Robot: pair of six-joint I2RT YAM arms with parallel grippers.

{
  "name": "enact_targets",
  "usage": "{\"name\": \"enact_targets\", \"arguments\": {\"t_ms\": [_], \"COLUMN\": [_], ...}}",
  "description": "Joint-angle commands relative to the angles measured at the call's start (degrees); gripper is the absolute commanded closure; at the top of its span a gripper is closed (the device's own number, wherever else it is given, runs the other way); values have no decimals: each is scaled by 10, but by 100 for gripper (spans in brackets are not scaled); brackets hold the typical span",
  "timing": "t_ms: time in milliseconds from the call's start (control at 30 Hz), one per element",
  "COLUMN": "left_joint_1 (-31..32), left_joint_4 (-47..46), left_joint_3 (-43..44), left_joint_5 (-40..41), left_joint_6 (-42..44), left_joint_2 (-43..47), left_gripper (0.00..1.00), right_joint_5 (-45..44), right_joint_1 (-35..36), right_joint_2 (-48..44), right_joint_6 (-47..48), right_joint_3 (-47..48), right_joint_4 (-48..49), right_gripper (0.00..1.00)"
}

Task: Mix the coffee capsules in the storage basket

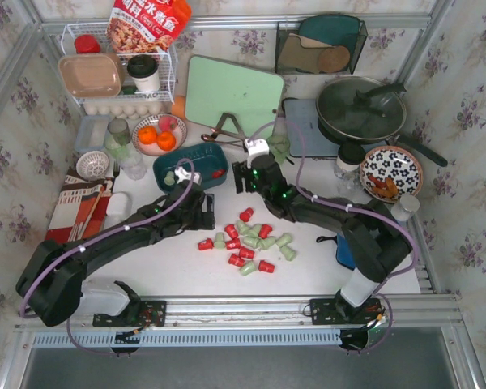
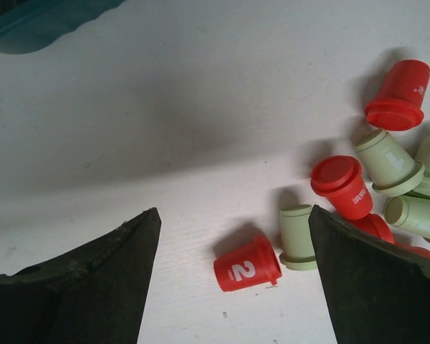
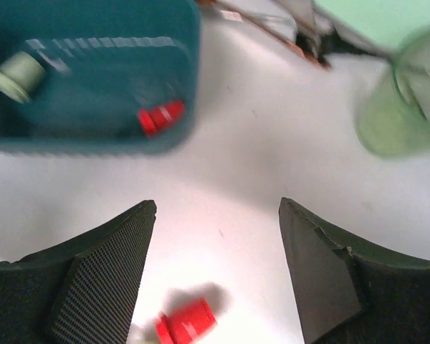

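Lying within the spread left gripper [image 2: 233, 215]: red coffee capsule [image 2: 247, 264].

My left gripper [image 2: 233, 215] has its fingers spread wide. Between them the white table [image 2: 201, 107] is bare straight ahead, right up to the teal basket [image 2: 36, 25]. One red pod [image 2: 247, 265] lies in the gap. A green pod [image 2: 296, 236] lies just beside my right-side finger. More pods [image 2: 387, 165] are heaped on the right, so that side is blocked. My right gripper [image 3: 216, 203] has bare table in front too. The basket wall stands ahead on its left and a green glass [image 3: 398, 107] on its right, with a free lane between them. Another red pod [image 3: 186, 322] lies low in that gap.
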State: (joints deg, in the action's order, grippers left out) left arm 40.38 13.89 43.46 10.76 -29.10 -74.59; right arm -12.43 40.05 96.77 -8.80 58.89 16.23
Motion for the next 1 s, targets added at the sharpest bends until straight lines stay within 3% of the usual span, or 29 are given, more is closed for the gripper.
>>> {"name": "enact_targets", "arguments": {"t_ms": [0,200,367,600,967], "left_joint_1": [7,28,68,116,127], "left_joint_4": [5,69,107,104,44], "left_joint_3": [20,6,-19,-48,-69], "left_joint_5": [2,5,27,77,128], "left_joint_6": [-14,-62,-126,-202,-243], "left_joint_2": [-24,12,44,46,27], "left_gripper": [16,25,26,28,33], "right_joint_5": [-60,-70,-54,-48,-30], "right_joint_1": [0,0,1,2,3], "right_joint_2": [-43,-78,-81,-103,-106], "right_joint_6": [32,18,-1,-8,-12], "right_joint_3": [-95,-182,-185,-195,-195], "right_joint_4": [40,124,117,122,117], "right_gripper": [23,23,24,24,25]}}
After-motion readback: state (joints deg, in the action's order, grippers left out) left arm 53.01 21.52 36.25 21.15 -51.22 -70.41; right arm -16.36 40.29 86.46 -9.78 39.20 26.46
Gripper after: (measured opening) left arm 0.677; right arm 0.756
